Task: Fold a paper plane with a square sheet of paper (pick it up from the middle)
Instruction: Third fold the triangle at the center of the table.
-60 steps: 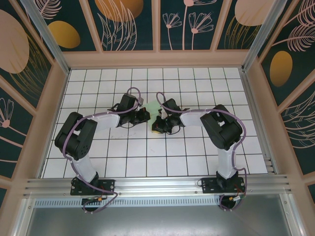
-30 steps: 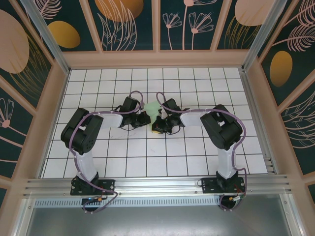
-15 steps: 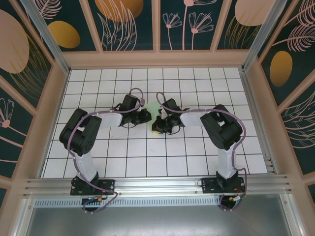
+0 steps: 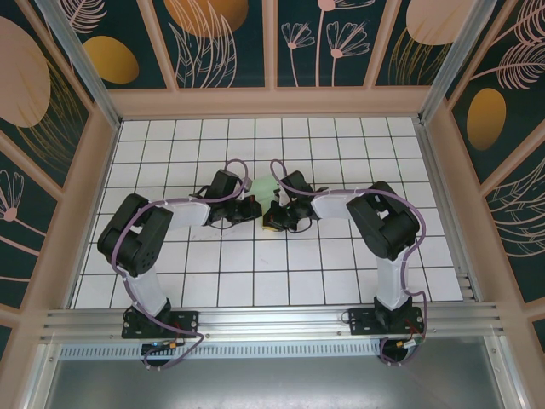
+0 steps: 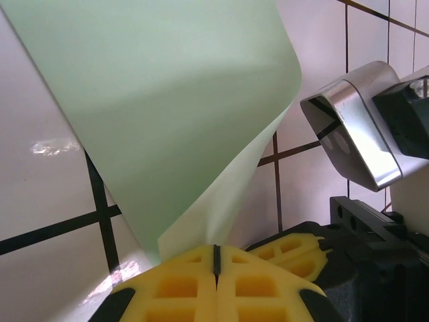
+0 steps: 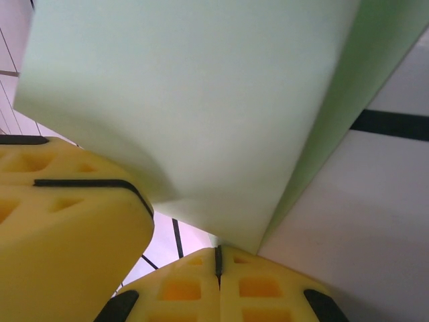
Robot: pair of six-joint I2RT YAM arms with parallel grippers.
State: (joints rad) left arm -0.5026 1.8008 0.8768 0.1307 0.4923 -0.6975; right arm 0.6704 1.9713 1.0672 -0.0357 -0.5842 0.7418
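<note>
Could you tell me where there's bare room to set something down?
Free: table rows along the back wall, and near rows between the arm bases. Crowded: the centre, where the left end effector and right end effector pinch the paper.

- This is a robot test cell in a lab, a closed booth built around two arms.
- Under the left gripper (image 4: 253,207) and the right gripper (image 4: 271,220) lies a white tabletop (image 4: 341,281) with a black grid.
- Beyond the grippers and to both sides stand wall panels (image 4: 213,43), dark teal with printed leaves and orange discs.
- Behind the grippers, an aluminium rail (image 4: 272,319) carries the bolted arm bases (image 4: 157,324).
</note>
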